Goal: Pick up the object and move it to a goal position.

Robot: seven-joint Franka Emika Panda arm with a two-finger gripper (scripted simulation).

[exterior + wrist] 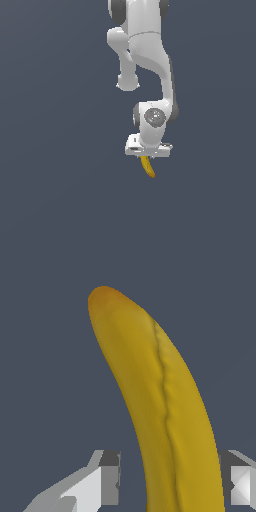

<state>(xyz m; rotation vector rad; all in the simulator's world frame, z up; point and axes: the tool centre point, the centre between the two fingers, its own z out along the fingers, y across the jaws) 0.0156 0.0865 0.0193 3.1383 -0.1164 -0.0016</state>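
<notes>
Yellow and curved, the banana [147,166] hangs from your pincer [170,481], which looks closed on its upper end, though contact is hard to confirm, so you seem mid-carry and next need a steady move toward a goal neither view shows.
</notes>
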